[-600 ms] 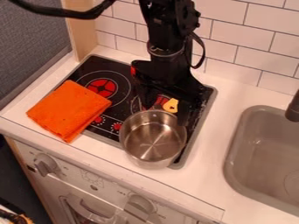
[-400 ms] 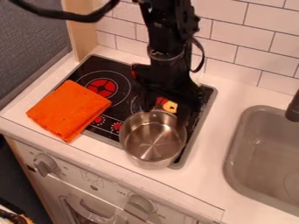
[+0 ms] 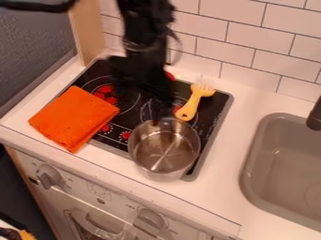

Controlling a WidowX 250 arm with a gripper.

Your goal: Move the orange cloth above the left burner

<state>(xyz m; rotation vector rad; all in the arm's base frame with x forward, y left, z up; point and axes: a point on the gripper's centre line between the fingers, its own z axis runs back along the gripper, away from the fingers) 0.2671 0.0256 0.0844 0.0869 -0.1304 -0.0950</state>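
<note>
The orange cloth (image 3: 74,117) is laid over the stovetop's (image 3: 210,117) front-left corner, apart from the pot (image 3: 164,149); the claw's (image 3: 156,96) grip cannot be told.

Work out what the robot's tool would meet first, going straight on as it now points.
Probably the far rim of the metal pot, which lies just below the tool in the picture. Depth is unclear, so it might meet the stovetop behind it instead.

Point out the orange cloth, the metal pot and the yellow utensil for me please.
Orange cloth (image 3: 72,117): camera view, middle of its folded top.
Metal pot (image 3: 141,151): camera view, left inner wall.
Yellow utensil (image 3: 195,100): camera view, on its handle.
</note>
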